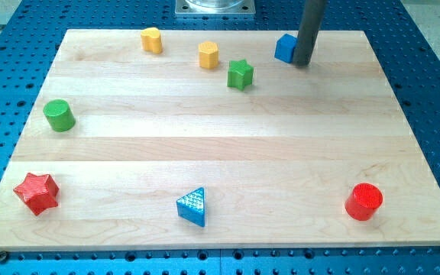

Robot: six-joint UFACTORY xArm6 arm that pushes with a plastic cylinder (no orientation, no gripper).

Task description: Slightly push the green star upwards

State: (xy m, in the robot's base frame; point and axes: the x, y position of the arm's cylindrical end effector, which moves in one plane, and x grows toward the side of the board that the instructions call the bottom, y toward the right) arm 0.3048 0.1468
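The green star (240, 74) lies near the view's top, a little right of centre, on the wooden board (220, 153). My tip (302, 63) is the lower end of a dark rod that comes down from the view's top. It rests on the board right of the star, about a star's width and a half away. The tip touches the right side of a blue cube (285, 48). A yellow hexagonal block (208, 55) sits just up and left of the star.
A second yellow block (152, 40) lies at the top left. A green cylinder (58, 115) is at the left edge, a red star (37, 192) at the bottom left, a blue triangle (192, 206) at the bottom centre, a red cylinder (364, 202) at the bottom right.
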